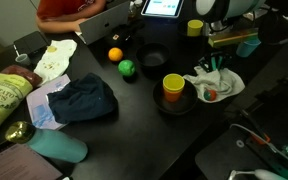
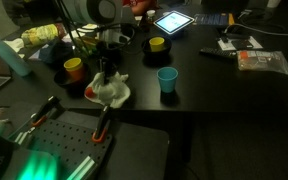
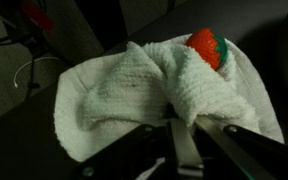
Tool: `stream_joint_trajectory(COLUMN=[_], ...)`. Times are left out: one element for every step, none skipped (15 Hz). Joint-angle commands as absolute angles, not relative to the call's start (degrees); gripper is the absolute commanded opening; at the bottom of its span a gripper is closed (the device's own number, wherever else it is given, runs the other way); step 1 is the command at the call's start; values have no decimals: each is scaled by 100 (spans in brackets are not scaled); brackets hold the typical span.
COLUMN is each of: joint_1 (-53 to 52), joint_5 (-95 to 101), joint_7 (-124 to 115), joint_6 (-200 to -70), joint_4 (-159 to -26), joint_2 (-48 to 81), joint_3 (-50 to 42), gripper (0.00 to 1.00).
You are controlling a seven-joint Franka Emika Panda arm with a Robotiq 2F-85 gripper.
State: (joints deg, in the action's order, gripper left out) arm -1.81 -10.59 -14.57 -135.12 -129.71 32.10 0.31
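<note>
My gripper [image 3: 179, 125] is shut on a fold of a white towel [image 3: 134, 90], pinching the cloth between its two fingers. The towel bunches up around a red-orange toy fruit with a green top [image 3: 206, 47], which peeks out at its far edge. In both exterior views the gripper [image 1: 216, 62] [image 2: 108, 70] points down over the crumpled towel [image 1: 220, 84] [image 2: 112, 93] on the black table. The red toy [image 1: 210, 95] shows at the towel's edge.
A yellow cup on a dark bowl [image 1: 173, 87] [image 2: 73, 68] stands close beside the towel. Farther off are a green ball [image 1: 127, 68], an orange [image 1: 114, 54], a black bowl [image 1: 152, 58], dark blue cloth [image 1: 84, 100], a blue cup [image 2: 167, 79] and a tablet [image 2: 172, 21].
</note>
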Motion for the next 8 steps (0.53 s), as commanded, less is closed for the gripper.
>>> stream_joint_trajectory(joint_1=[-362,-417,-435,-458,-457,-469,-496,-553], joint_5=[-875,-793,-771,-741,-740,-708,-667,-556], joint_7=[-1482,-1486,-1480,-1492,-1439,-1408,-1410,-1423], joint_6=[-13375,-13504,-13510,-13481,-13473,-13549,-13656,-13835], joint_4=[-13066,-13064,-13045,-12998,-12984,-12960,-12954,-12910], joint_2=[2669,2655,2647,2704,2736,2855,2919,3022], joint_3=[10,-2,18,18,43,41,29,-5], gripper=[7,7,7,7,7,7,7,7])
